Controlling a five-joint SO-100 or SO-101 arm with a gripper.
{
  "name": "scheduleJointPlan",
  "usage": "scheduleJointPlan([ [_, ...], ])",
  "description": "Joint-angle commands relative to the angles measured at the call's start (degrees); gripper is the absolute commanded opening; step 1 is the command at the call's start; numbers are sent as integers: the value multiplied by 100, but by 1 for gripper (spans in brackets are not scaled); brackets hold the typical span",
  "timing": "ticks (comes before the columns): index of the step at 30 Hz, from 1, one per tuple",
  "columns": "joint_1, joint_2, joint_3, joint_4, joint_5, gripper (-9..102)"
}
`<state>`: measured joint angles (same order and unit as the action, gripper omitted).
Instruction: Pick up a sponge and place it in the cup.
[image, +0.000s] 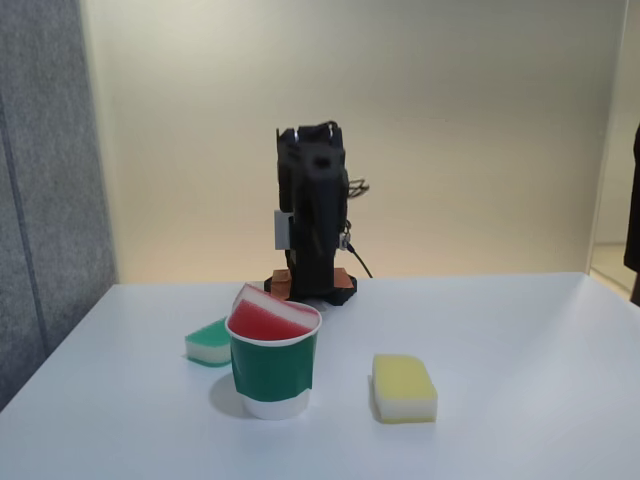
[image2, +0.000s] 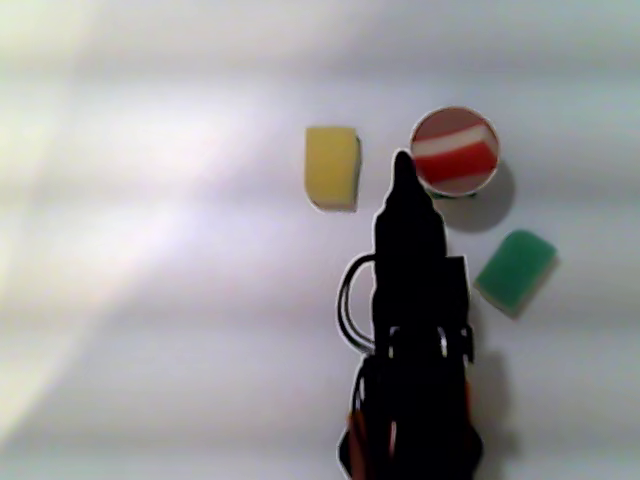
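The red-topped sponge (image: 268, 317) sits tilted inside the cup (image: 272, 368), a paper cup with a dark green band, and pokes above its rim. From above, the sponge (image2: 455, 160) shows its red and white layers inside the round cup (image2: 452, 112). My gripper (image2: 403, 165) is a dark silhouette tapering to one point with no gap, just left of the cup and apart from it, holding nothing. The black arm (image: 312, 200) stands folded upright behind the cup.
A green-topped sponge (image: 208, 342) lies beside the cup, also seen from above (image2: 514, 270). A yellow-topped sponge (image: 403, 387) lies on the cup's other side, likewise seen from above (image2: 331, 167). A grey panel (image: 45, 180) stands at the left. The table is white.
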<state>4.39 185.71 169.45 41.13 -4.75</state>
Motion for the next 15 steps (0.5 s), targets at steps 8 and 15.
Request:
scheduleJointPlan([
  [8,62,114,738,-1178,-202,0],
  [15,-53,123,765,-1081,-202,0],
])
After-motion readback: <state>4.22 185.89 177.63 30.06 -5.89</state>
